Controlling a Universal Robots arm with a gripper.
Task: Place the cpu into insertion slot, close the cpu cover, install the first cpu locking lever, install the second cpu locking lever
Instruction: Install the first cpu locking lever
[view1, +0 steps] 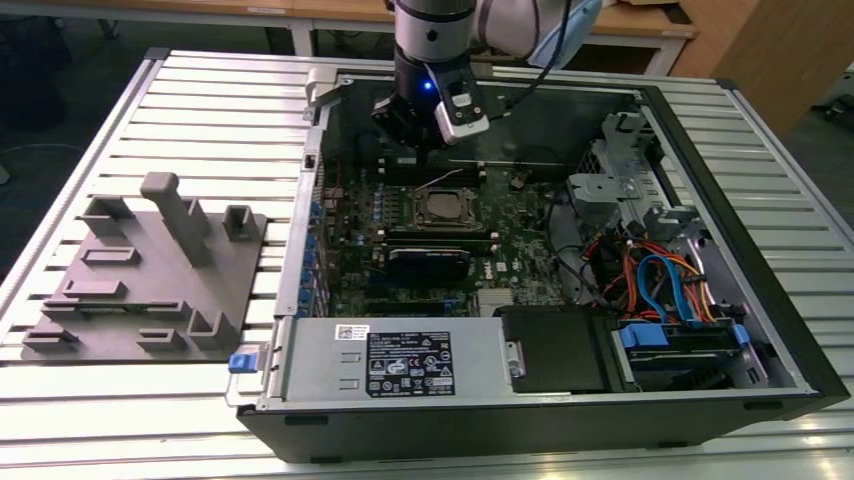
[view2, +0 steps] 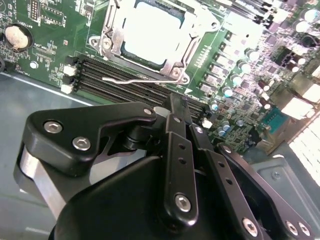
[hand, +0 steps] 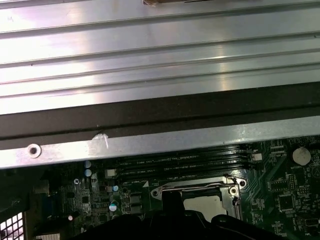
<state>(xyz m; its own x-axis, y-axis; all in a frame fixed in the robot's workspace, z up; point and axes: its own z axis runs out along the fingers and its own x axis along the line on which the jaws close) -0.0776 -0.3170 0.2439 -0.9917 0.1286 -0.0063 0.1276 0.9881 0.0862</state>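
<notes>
**Chip's in the socket, cover's down, me parked off to the side**

Exterior view: my gripper (view1: 404, 140) hangs inside the open computer case (view1: 747, 300), over the far end of the green motherboard (view1: 514, 270). It's near the insertion slot (view1: 445, 208) but off to its far side, not touching it. A thin pale lever (view1: 442, 179) pokes out from the socket toward me. The case sits on a slatted metal table (view1: 214, 110), and a grey fixture plate (view1: 147, 280) lies on the exterior view's left, well clear of the case.

Second wrist view: my black linkage takes up the foreground. My fingers (view2: 172, 120) look pinched together with nothing between them, so clenched on air. Past the tips, the cpu (view2: 150, 30) lies flat in the socket, its pale metal top showing through the window of the cpu cover (view2: 111, 40), which lies down flat around it. The wire lever runs just beside the socket, along the black memory slots (view2: 100, 75). Can't tell if it's hooked. There's a coin battery (view2: 15, 37) off to the side too.

First wrist view: table slats, then the case rim, the memory slots and the socket's silvery frame just past my dark fingertips.
</notes>
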